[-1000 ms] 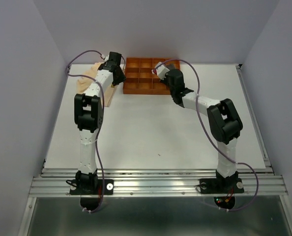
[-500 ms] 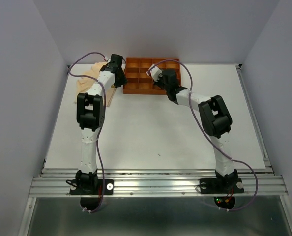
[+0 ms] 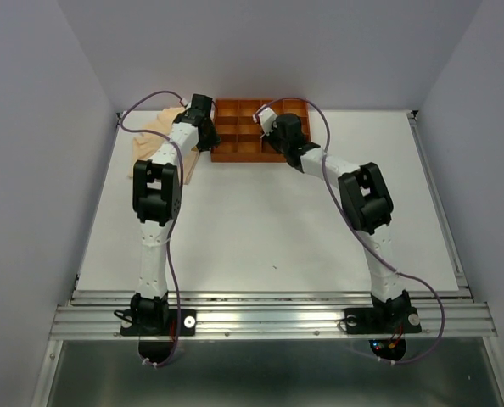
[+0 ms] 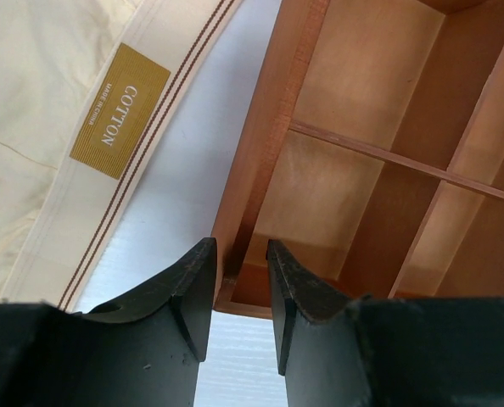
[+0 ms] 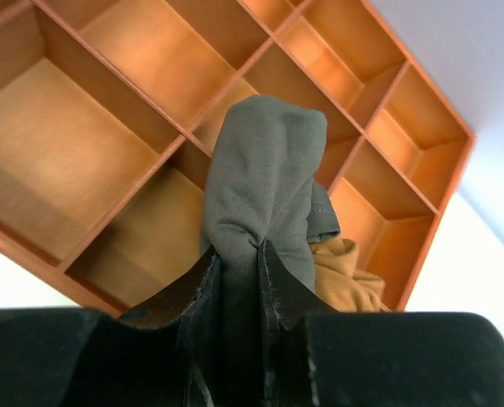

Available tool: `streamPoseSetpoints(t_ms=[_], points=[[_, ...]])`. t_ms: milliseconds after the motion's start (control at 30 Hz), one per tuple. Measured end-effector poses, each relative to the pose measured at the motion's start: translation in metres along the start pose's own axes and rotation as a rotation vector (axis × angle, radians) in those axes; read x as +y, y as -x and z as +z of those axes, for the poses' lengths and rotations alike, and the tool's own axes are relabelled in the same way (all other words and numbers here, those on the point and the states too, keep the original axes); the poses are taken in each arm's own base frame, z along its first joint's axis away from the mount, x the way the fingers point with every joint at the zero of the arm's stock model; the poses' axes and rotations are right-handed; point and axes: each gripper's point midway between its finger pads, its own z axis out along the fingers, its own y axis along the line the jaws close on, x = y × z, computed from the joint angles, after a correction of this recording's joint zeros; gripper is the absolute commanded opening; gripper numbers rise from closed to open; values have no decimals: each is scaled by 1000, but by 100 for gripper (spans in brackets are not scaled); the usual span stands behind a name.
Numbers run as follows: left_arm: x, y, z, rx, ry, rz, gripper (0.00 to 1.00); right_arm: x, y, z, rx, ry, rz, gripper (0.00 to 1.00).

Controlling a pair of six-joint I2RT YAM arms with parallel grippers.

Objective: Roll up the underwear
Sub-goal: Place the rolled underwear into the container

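At the far end of the tabletop [image 3: 260, 220], the right arm's fingers [image 5: 203, 297] are clamped tight on the rolled grey underwear [image 5: 265, 178], holding it upright over the tray [image 4: 267, 127]. The bunched brown underwear [image 5: 354, 275] sits in a compartment close by. The left arm's fingers [image 4: 193, 297], part open, sit around the tray's left wall near its corner. The pale underwear [image 4: 31, 102], cotton label [image 4: 120, 110] showing, lies flat just left of the tray.
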Motion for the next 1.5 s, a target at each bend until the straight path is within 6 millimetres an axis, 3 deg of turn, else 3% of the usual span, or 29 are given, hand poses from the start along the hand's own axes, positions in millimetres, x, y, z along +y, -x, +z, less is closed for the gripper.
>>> streamPoseSetpoints(t_ms=[267,567,900,1067,1167,1267,1367,1433,1467,1500], points=[[4,-9,11,22,10,4,36,14,2,1,-46,159,108,1],[4,-14,16,40,0,7,32,30,-9,15,2,178,236,1],[4,-14,16,43,-4,19,32,30,-22,13,59,127,387,1],[4,-15,16,43,-3,29,32,28,-26,9,55,188,440,1],[4,-15,16,44,-5,30,32,28,-27,10,62,208,461,11],[4,-15,16,45,-7,30,32,28,-27,10,65,208,468,13],[3,-15,16,47,-10,31,36,28,-29,10,67,197,475,38],[2,-16,15,53,-19,23,39,28,-29,8,69,185,470,46],[1,-17,15,58,-27,19,40,29,-28,6,72,181,468,57],[0,-17,15,62,-32,17,40,29,-29,4,80,177,461,59]])
